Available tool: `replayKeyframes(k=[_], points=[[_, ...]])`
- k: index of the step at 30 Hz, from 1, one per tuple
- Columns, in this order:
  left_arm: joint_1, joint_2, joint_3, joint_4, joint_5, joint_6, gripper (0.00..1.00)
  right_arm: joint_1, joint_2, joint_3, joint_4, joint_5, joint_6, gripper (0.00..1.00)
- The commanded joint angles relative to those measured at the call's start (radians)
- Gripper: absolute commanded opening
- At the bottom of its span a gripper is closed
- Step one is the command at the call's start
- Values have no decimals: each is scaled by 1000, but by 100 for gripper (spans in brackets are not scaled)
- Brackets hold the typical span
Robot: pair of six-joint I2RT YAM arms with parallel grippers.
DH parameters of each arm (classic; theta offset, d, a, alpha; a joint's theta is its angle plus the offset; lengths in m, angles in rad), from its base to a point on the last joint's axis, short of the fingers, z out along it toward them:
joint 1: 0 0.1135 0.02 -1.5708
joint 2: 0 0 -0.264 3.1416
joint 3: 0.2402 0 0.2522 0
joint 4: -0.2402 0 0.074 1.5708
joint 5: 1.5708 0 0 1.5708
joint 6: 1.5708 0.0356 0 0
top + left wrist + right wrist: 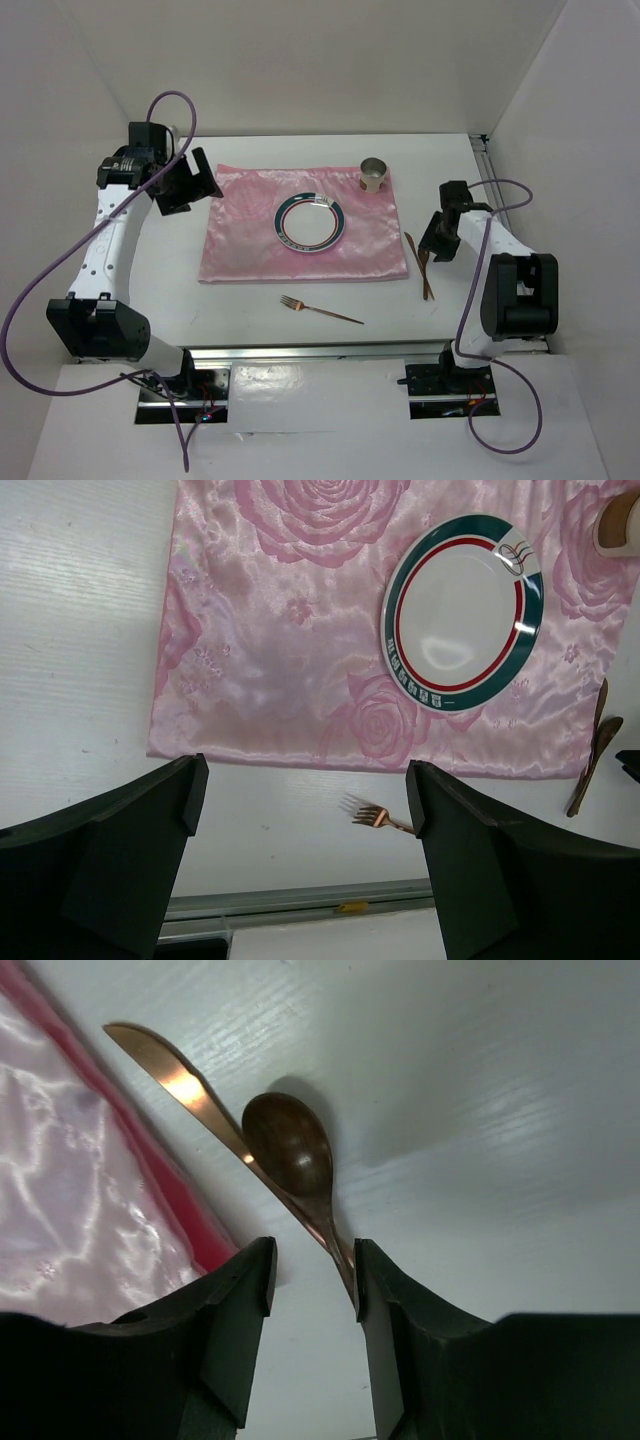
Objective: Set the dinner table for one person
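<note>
I count one white dinner table, and it lies under everything, with both arms fixed at its near edge. On it I count one pink cloth, one plate, one cup, one fork, one knife and one spoon. The plate sits in the middle of the cloth and the cup stands at its far right corner. The fork lies on the bare table, just in front of the cloth. My left claw is wide open and holds nothing. Its camera shows roses on the cloth and green and red rings on the plate. My right camera shows the spoon touching the knife, just beside the cloth. My right claw is partly open near the spoon's bowl, not squeezing them.
</note>
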Motion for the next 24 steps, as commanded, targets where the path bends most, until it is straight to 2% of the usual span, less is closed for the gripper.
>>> replayKeyframes(k=[1, 6, 9, 13, 18, 24], points=[[-6, 0, 21, 18, 14, 16, 100, 0, 24, -31, 6, -19, -26, 47], [-6, 9, 21, 18, 14, 16, 100, 0, 59, -62, 41, -32, -26, 45], [-6, 19, 21, 18, 14, 16, 100, 0, 81, -84, 52, -41, -17, 38], [-15, 19, 21, 18, 14, 16, 100, 0, 90, -102, 72, -41, -17, 27], [-15, 28, 30, 18, 5, 16, 100, -9, 58, -82, 49, -9, -8, 7], [-24, 37, 39, 18, 5, 16, 100, -9, -48, -29, -9, -9, -7, 2]])
